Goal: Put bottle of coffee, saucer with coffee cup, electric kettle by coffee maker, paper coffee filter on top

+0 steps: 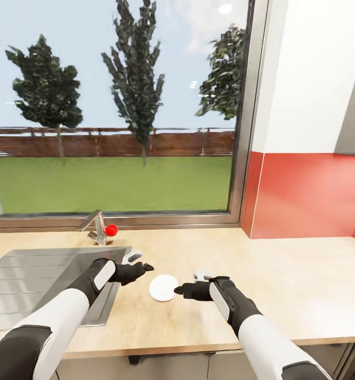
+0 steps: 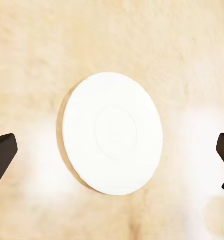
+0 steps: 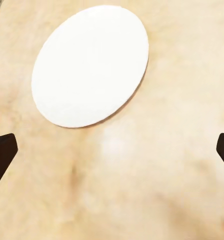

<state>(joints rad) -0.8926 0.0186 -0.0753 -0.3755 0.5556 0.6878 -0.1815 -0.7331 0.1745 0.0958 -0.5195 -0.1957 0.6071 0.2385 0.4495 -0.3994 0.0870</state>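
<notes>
The saucer (image 1: 163, 287) is a plain, flat, round white plate with a faint inner ring, lying on the light wood-grain tabletop (image 1: 283, 295) just right of the steel sink (image 1: 35, 290). The left hand (image 1: 146, 267) and right hand (image 1: 178, 289) reach in from either side, both near it. Each hand's fingers are spread wide and hold nothing.

Tan kitchen countertop (image 1: 304, 285) bears the saucer (image 1: 163, 287), seemingly flat, beside its sink (image 1: 35, 285)
</notes>
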